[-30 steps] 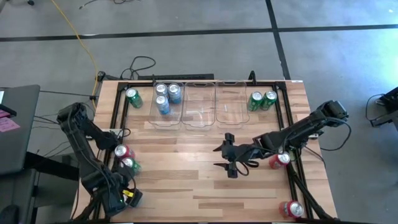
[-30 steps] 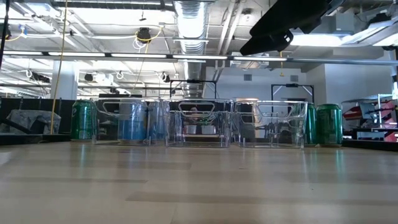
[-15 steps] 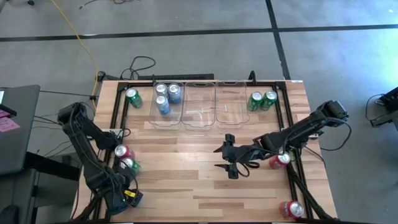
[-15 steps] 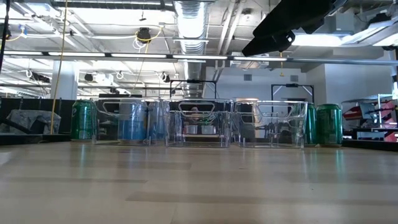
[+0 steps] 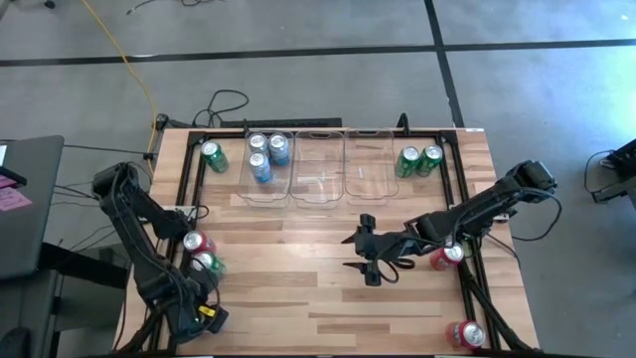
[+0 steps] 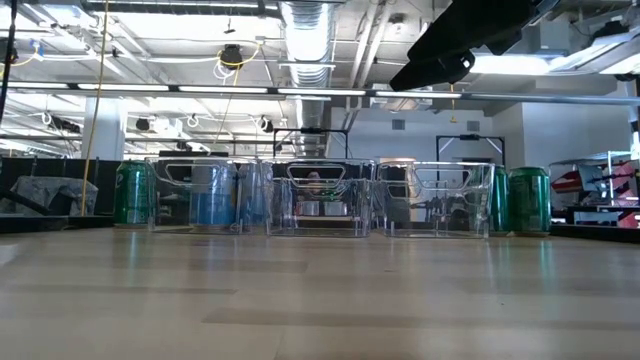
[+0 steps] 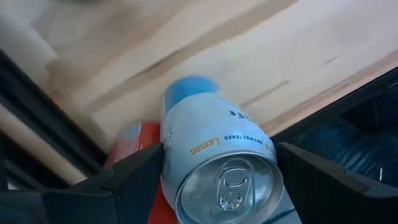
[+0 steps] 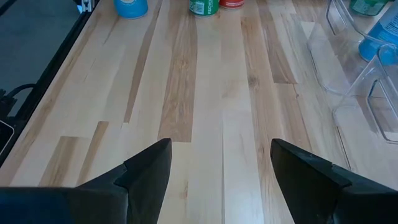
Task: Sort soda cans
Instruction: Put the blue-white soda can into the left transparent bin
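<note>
Left end effector (image 7: 217, 180) sits low at the near left corner of the surface (image 5: 298, 288), fingers closed on either side of a blue/silver can (image 7: 217, 168) held between them, top facing the wrist camera; the pads are against the can wall, so it reads as a hold, not just straddling. A red can (image 7: 134, 140) lies just behind it. Right end effector (image 5: 366, 261) hangs over mid surface, fingers spread, nothing between them. Cans elsewhere: three blue/silver cans (image 5: 266, 154) upright in the left clear bin (image 5: 241, 194), middle bin (image 5: 318, 194) and right bin (image 5: 370, 189) look empty; one green can (image 5: 213, 156) just left of the bins, two green cans (image 5: 418, 160) just right of them; a red and a green can (image 5: 202, 253) touching at the left edge near the left arm; red can (image 5: 444, 257) at the right edge under the right arm, another red can (image 5: 466, 334) at the near right corner. Handling judgement: cans are light, rigid thin metal, smooth and rounded so likely slippery and prone to rolling or tipping; walls may dent if squeezed hard. Best hold is across the mid body with the fingers on opposite sides, not at the rim or top.
</note>
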`<action>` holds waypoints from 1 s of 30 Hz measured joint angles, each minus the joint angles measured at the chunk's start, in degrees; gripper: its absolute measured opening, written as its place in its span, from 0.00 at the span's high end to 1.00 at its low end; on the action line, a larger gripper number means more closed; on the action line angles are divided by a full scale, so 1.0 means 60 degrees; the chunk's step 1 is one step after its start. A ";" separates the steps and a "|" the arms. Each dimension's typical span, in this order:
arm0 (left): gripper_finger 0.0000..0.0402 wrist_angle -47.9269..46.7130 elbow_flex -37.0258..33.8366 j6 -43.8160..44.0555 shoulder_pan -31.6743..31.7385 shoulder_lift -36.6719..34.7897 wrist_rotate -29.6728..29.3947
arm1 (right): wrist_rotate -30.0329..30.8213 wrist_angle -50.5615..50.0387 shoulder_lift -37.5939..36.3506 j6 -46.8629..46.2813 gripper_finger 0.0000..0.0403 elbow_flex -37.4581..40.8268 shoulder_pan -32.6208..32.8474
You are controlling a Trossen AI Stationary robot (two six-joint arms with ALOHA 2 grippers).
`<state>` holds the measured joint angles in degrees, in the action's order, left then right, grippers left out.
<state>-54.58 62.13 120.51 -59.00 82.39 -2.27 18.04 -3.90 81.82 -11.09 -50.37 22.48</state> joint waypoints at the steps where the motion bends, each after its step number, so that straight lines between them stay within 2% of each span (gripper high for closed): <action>1: 0.25 -0.0043 -0.0008 -0.0064 0.0034 0.0000 -0.0166 | 0.0000 0.0000 0.0000 0.0000 0.28 0.0000 0.0000; 6: 0.26 -0.0286 -0.0050 -0.0614 0.0423 0.0016 -0.0850 | 0.0000 0.0000 0.0000 0.0000 0.28 0.0000 -0.0031; 15: 0.26 -0.0268 -0.0088 -0.2070 0.1303 0.0062 -0.1144 | 0.0000 0.0000 0.0004 0.0004 0.28 0.0000 -0.0084; 22: 0.26 -0.0332 -0.0073 -0.2841 0.1987 0.0051 -0.1881 | 0.0000 0.0000 0.0004 0.0007 0.28 0.0001 -0.0084; 30: 0.26 -0.0515 0.0726 -0.3406 0.2306 0.0043 -0.1581 | 0.0004 0.0000 0.0004 0.0033 0.28 0.0000 -0.0084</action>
<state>-57.67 66.49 100.08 -45.16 82.65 -11.76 18.06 -3.90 81.84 -10.90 -50.37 21.98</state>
